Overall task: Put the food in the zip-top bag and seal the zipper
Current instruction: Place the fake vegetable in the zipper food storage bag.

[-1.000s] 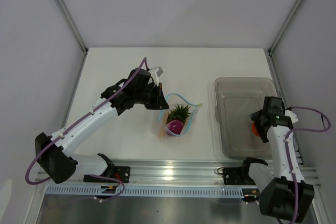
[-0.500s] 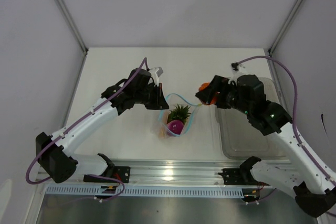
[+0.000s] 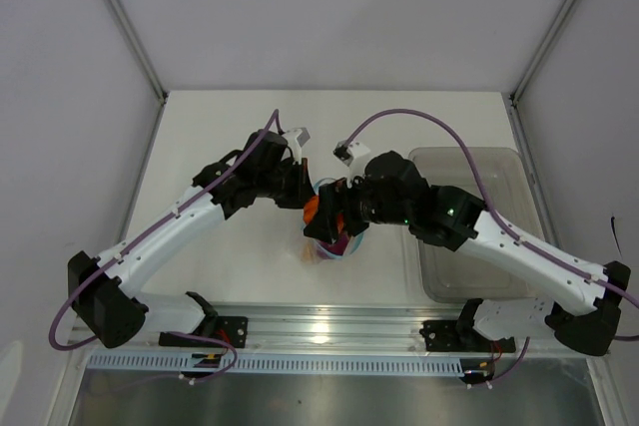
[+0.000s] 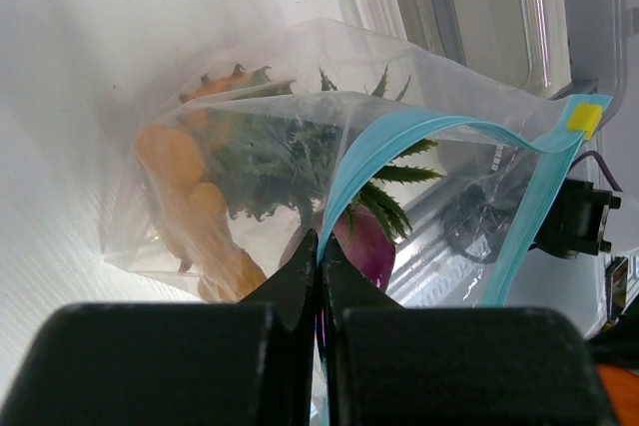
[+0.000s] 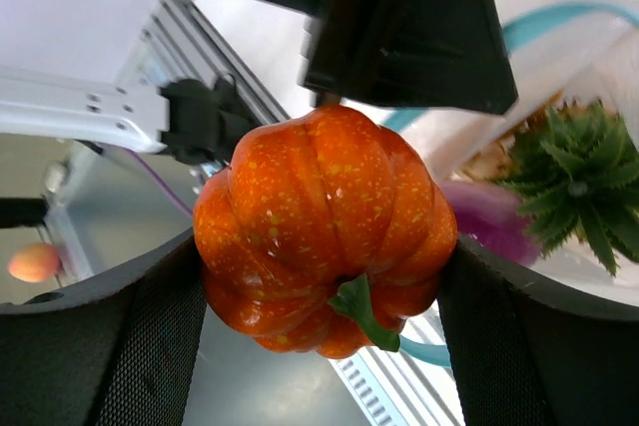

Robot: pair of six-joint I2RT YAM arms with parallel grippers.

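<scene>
The left gripper [image 4: 318, 246] is pinched tight on the teal-blue zipper strip [image 4: 419, 137] of the clear crinkly zip-top bag [image 4: 250, 67]. It holds that lip up, so the mouth gapes at the centre of the overhead view. Already inside are the green-crowned toy pineapple [image 4: 290, 147], lumpy orange pieces [image 4: 190, 207] and a magenta-purple round one [image 4: 364, 246]. Right over the opening, the right gripper [image 5: 324, 246] clamps a ribbed orange toy pumpkin [image 5: 319, 197] by its sides, apparently poised for the drop. The zipper isn't sealed yet.

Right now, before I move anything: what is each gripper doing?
Left gripper: closed, pinching the zipper of the bag.
Right gripper: closed, holding the pumpkin.
</scene>
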